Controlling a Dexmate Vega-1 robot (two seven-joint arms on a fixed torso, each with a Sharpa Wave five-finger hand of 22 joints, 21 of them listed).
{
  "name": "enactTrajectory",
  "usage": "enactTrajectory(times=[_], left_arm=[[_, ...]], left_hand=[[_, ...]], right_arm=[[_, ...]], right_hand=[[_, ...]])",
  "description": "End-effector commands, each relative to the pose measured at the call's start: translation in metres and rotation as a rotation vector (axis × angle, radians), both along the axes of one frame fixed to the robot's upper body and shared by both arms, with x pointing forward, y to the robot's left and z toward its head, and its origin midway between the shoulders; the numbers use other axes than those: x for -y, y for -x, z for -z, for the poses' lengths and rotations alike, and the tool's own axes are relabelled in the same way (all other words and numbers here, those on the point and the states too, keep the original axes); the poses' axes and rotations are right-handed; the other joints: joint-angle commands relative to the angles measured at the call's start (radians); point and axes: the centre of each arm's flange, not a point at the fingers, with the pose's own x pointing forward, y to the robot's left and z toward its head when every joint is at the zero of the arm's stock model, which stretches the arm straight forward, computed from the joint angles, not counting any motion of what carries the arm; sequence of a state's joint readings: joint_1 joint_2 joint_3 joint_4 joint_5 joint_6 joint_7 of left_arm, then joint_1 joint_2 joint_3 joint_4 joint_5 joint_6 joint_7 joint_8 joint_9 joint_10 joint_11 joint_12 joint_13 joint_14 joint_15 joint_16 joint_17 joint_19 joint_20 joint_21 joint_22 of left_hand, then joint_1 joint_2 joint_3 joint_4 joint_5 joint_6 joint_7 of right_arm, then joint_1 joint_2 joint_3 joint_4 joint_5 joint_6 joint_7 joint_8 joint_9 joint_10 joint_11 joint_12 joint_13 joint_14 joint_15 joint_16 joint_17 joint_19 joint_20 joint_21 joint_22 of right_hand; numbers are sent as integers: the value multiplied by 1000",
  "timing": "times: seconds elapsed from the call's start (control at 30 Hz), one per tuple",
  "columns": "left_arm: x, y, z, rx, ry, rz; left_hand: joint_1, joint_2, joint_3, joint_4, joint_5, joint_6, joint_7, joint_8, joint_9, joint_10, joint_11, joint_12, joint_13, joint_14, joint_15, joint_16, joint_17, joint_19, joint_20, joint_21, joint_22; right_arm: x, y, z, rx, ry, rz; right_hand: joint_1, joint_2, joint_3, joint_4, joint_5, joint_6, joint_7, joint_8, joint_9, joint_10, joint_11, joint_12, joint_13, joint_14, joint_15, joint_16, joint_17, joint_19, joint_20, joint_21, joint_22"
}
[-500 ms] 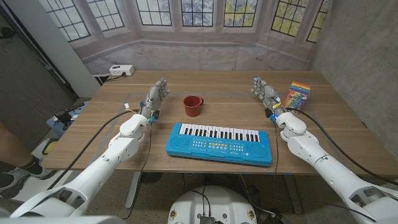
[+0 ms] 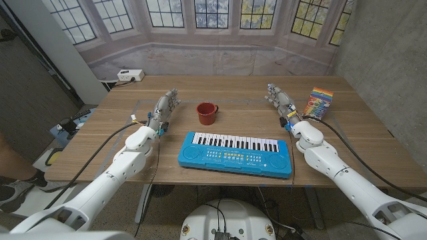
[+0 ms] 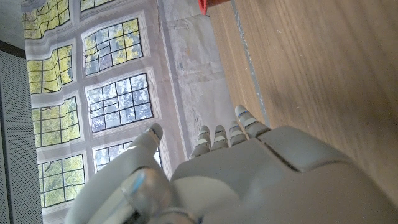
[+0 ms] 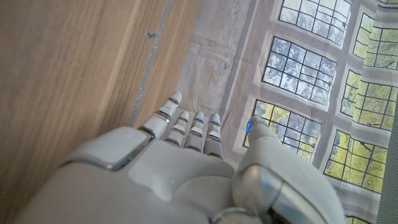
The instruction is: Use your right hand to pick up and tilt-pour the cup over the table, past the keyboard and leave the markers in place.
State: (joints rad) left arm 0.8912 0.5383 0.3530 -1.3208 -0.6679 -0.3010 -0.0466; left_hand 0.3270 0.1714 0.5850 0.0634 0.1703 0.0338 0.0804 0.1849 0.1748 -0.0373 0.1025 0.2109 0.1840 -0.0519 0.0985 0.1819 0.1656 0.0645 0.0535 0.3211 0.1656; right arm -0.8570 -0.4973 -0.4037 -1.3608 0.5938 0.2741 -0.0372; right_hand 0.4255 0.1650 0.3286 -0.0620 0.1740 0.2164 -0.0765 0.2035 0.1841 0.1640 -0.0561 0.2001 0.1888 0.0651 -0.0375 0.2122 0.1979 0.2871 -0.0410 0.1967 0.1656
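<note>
Left hand (image 2: 163, 107) is held edge-down above the left of the table (image 2: 373, 140), fingers spread and straight, holding nothing; the left wrist view shows the same extended fingers (image 3: 224, 134) over bare wood. Not needed for this task, so it should stay put.

Red cup (image 2: 206, 113) sits upright behind the keyboard (image 2: 237, 153), toward its left end, handle pointing right. It stands apart from both hands, nearer the left one. The blue keyboard lies front and centre, between the arms.

Right hand (image 2: 280, 99) is raised at the right, behind the keyboard's right end, fingers apart and empty, well apart from the cup. The right wrist view shows its fingers (image 4: 189, 124) extended over plain wood, nothing between them.

Markers box (image 2: 319, 102) lies just beside the right hand, on its outer side.

Step in hand, as judged: reach toward the cup, barely begun; no grasp yet. Next move calls for the right hand to travel left across the table behind the keyboard, away from the markers, and close around the cup body or handle, then lift and tilt beyond the keyboard.
</note>
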Motion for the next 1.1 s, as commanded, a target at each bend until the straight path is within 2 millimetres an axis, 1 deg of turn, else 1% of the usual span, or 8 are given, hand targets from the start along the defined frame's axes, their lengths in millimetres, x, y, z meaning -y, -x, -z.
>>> enactTrajectory(times=[0.03,0.43,0.93,1.1], left_arm=[[-2,-2,2,0,-5,6],[7,-2,1,7,-4,18],[14,0,-1,10,-6,15],[17,1,-4,11,-11,14]], left_hand=[[10,-1,10,-3,5,2,3,3,2,2,5,4,4,6,7,2,5,8,0,-4,4],[9,-2,12,-4,5,2,3,1,2,3,5,3,4,7,7,1,6,10,0,-9,4],[7,-3,14,-6,4,2,3,0,2,4,6,2,4,7,10,0,6,11,1,-16,4],[7,-3,15,-6,4,2,2,0,2,4,6,1,5,7,8,0,6,12,1,-18,4]], right_arm=[[-7,0,-6,2,35,-3],[-6,3,-12,3,71,-7],[-23,-6,-33,17,181,-36],[-30,-10,-39,29,202,-50]], right_hand=[[13,1,3,-6,5,9,3,3,5,5,0,3,1,7,-56,3,1,10,-50,3,4],[16,0,5,-11,6,11,2,2,6,6,-1,2,1,7,-56,2,0,10,-50,1,4],[24,-3,8,-22,7,12,1,1,6,9,0,2,2,6,-56,0,-2,9,-50,0,4],[27,-3,10,-27,7,26,-3,5,6,31,-4,8,2,4,-53,-1,-2,8,-50,-1,4]])
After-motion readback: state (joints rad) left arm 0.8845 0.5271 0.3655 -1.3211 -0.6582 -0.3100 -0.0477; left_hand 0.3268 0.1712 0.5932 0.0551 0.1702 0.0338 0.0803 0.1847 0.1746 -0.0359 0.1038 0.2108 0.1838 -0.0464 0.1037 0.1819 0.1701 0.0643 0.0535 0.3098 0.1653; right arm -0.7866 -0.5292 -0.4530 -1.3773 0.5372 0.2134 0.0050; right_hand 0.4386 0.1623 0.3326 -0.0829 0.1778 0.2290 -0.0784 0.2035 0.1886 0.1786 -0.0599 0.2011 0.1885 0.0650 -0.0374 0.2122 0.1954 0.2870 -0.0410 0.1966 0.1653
